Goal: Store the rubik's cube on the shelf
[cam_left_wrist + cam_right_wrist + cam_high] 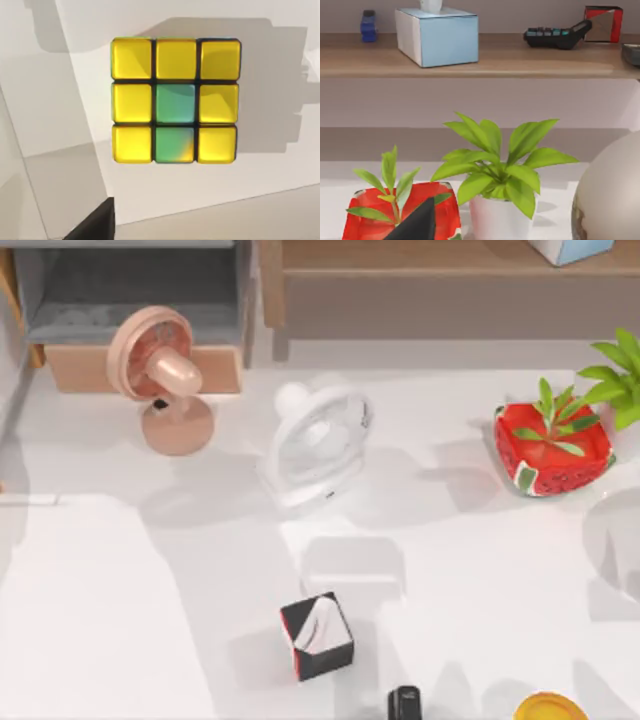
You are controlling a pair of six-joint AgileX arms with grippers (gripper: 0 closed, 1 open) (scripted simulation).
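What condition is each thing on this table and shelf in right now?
rubik's cube: lying on the white surface, mostly yellow face toward the left wrist camera, not held.
shelf: holds a blue box, a calculator and other small items; no rubik's cube on it.
pink fan: standing upright.
white fan: standing, tilted.
black cube: resting on the table.
watermelon pot: upright, plant inside.

rubik's cube [175, 100] face yellow with two green squares and dark grid lines, shelf [520, 60] brown wood, counter [120, 620] white, pink fan [160, 375], white fan [318, 440], black cube [317, 636] with white-red pattern, red watermelon-print pot [552, 450], light-blue tissue box [440, 36].
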